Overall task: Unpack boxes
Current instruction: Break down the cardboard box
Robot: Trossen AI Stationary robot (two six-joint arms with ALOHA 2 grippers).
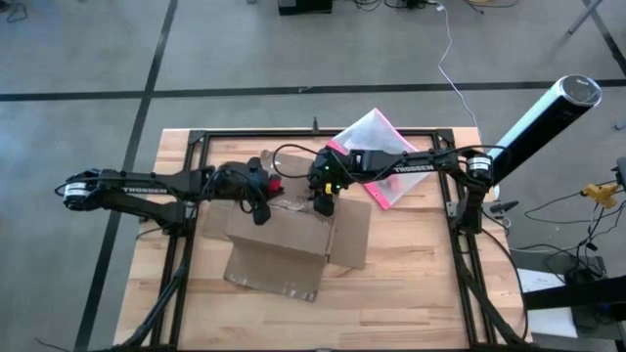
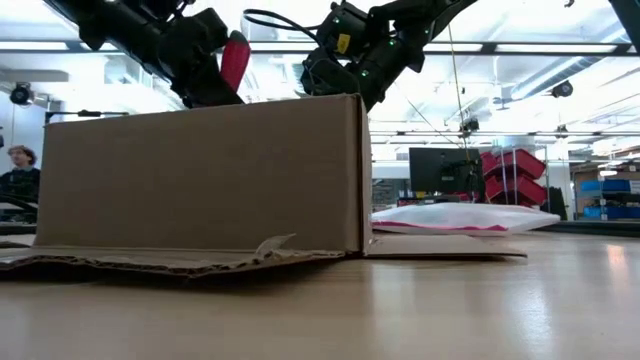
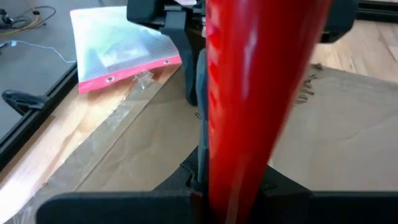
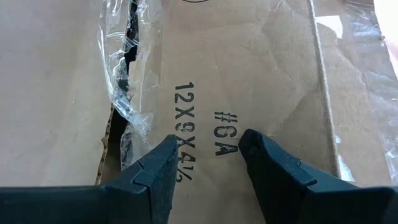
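Roughly at the middle of the wooden counter (image 1: 411, 293) sits the brown corrugated cardboard box (image 1: 284, 240), its flaps spread flat on the boards toward the near edge and toward the right edge. In the low view its upright wall rises from a torn, flattened flap lying on the counter. Both arms reach in over the box from opposite sides.

The left gripper (image 1: 266, 188) hangs over the far part of the box, close to the far edge of the counter, and its fingers are clamped on a red tool (image 3: 249, 106) whose glossy shaft fills the left wrist view; what kind of tool it is cannot be made out. In the low view the red tool (image 2: 234, 60) shows just above the top of the box wall.

The right gripper (image 4: 208, 158) points down at the box top, just beside the left one, with its fingers (image 4: 155, 171) parted a little and nothing between them. Below them the cardboard carries printed black characters, and clear tape (image 4: 121, 74) peels loose along the split seam, where a dark gap shows.

A pink-edged translucent pouch (image 1: 377, 142) lies flat near the far edge, beyond the box and partly under the right arm.
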